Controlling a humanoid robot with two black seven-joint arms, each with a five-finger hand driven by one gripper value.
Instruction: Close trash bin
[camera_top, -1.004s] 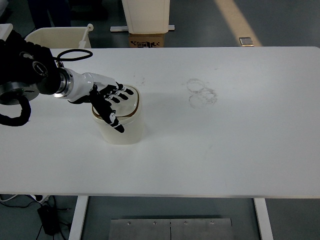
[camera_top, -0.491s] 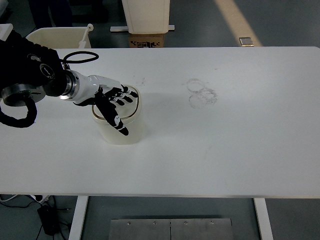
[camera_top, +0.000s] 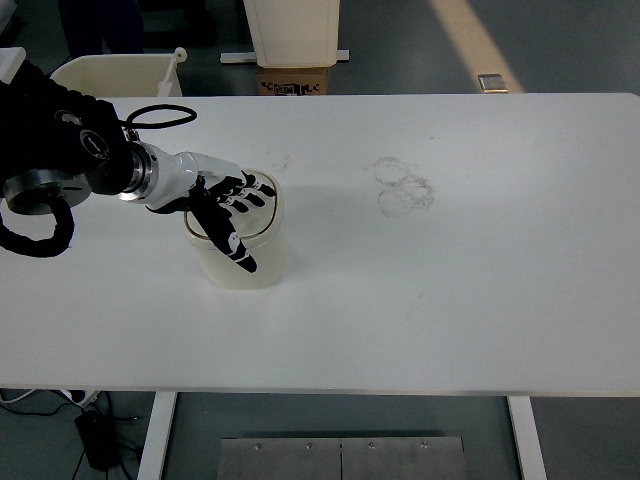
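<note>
White table (camera_top: 450, 300) fills the view, its near half bare. Left of centre stands the cream trash bin (camera_top: 250, 262), and the left hand (camera_top: 222, 205) lies spread flat over its top — fingers (camera_top: 240, 258) extended, gripping nothing, apparently touching the lid. Farther right, faint ring-shaped smudges (camera_top: 402, 186) mark the surface.

A small cream-white trash bin (camera_top: 245, 255) is seen standing upright directly beneath the left hand (camera_top: 222, 205). Its rounded-square top is largely covered by the spread fingers, and a thin dark line is seen around the rim where the lid sits.
</note>
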